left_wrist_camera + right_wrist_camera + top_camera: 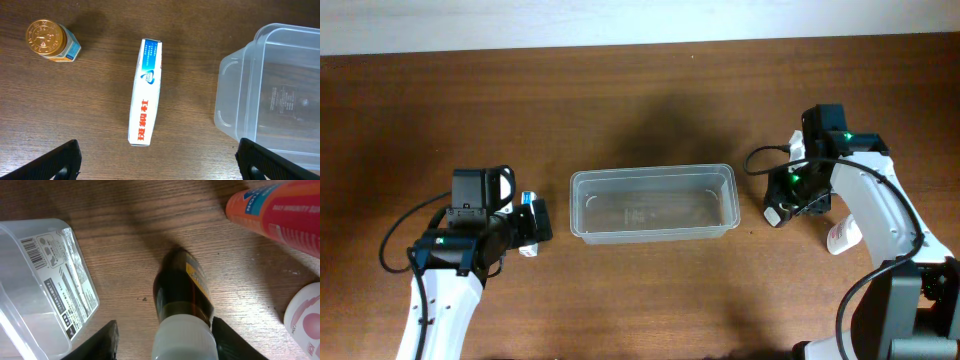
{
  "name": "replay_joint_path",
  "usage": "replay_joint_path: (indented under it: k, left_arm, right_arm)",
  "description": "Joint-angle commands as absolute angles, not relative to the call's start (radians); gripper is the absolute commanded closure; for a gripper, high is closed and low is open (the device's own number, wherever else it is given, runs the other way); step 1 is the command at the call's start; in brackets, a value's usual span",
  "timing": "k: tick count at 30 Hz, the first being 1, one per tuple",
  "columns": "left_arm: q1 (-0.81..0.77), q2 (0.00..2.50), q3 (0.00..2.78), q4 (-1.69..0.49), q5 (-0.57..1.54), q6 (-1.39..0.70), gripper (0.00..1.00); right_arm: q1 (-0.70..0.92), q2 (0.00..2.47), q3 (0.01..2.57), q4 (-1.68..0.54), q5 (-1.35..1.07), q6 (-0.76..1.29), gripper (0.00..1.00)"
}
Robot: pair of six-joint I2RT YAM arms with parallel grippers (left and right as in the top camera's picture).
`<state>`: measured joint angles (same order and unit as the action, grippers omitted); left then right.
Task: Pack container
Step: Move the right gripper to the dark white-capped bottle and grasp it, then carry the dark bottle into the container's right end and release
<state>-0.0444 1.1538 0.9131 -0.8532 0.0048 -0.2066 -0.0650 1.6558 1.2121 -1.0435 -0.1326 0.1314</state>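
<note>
The clear plastic container [652, 228] lies empty at the table's middle; it also shows in the left wrist view [235, 100] and the right wrist view [35, 285]. My left gripper [532, 226] [157, 165] is open just above a white and blue box [146, 92] that lies flat left of the container. My right gripper [783, 200] [165, 342] is half closed astride a dark bottle with a white cap [182, 297] [775, 213] lying on the table right of the container. The right finger touches the bottle; the left finger stands off it.
A small jar with a gold lid [47, 40] stands left of the box. A red and orange tube [280, 215] and a white bottle with pink print [306, 320] [843, 237] lie close to the right of the dark bottle.
</note>
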Motion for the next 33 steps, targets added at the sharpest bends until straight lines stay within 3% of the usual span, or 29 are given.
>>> replay_joint_path:
  k: [1, 2, 17, 26, 33]
  left_arm:
    - [-0.039, 1.156, 0.933, -0.853, 0.015, -0.208, 0.00]
    - [-0.039, 1.156, 0.933, -0.853, 0.015, -0.208, 0.00]
    - [-0.039, 1.156, 0.933, -0.853, 0.015, -0.208, 0.00]
    - [-0.039, 1.156, 0.933, -0.853, 0.015, -0.208, 0.01]
    - [-0.039, 1.156, 0.932, -0.853, 0.015, -0.208, 0.00]
  right_arm:
    - [-0.073, 1.657, 1.231, -1.044, -0.120, 0.133, 0.53]
    - [-0.073, 1.657, 1.231, -1.044, -0.120, 0.133, 0.61]
    - [-0.073, 1.655, 1.232, -1.049, -0.120, 0.133, 0.84]
    - [-0.039, 1.549, 1.383, -1.174, -0.120, 0.104, 0.86]
    - [0.158, 1.469, 1.605, -1.317, -0.120, 0.134, 0.86]
